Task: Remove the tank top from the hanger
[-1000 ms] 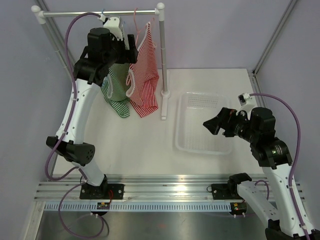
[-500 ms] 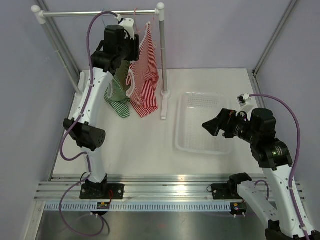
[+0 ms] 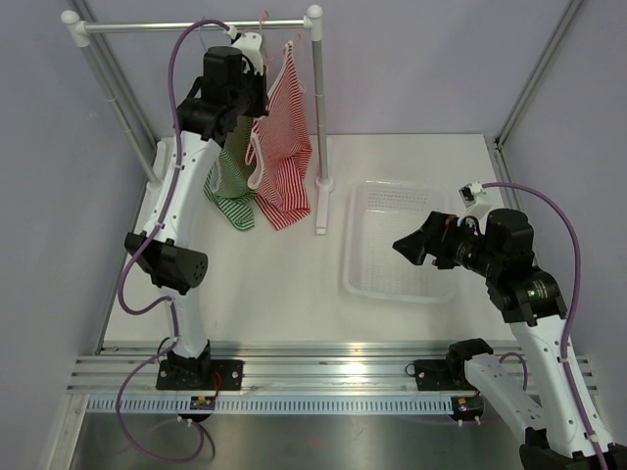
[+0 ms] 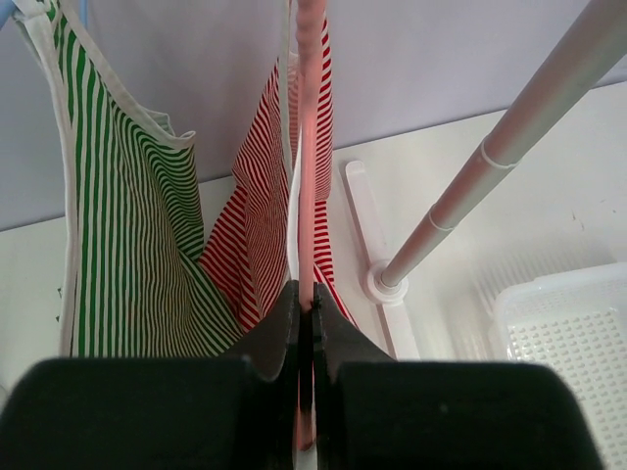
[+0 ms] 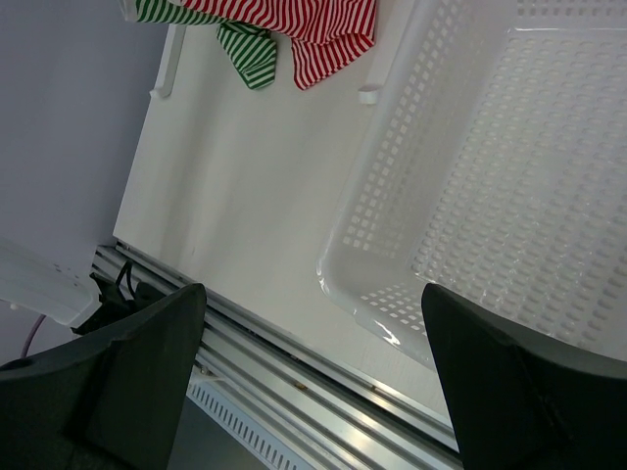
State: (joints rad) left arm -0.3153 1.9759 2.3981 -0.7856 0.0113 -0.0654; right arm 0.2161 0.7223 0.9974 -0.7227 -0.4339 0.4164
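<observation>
A red-striped tank top hangs on a pink hanger from the rack's top rail. Beside it on the left hangs a green-striped tank top. My left gripper is raised up at the rail. In the left wrist view its jaws are shut on the pink hanger's thin bar, with the red top draped on both sides and the green top to the left. My right gripper is open and holds nothing, hovering over the basket.
A white perforated basket sits on the table right of the rack; its wall shows in the right wrist view. The rack's right post stands between the clothes and the basket, close to my left gripper. Metal rails run along the near edge.
My left arm swung right and down to the red top's hanger, and its jaws went from open to shut on the hanger bar. The right arm barely moved.
</observation>
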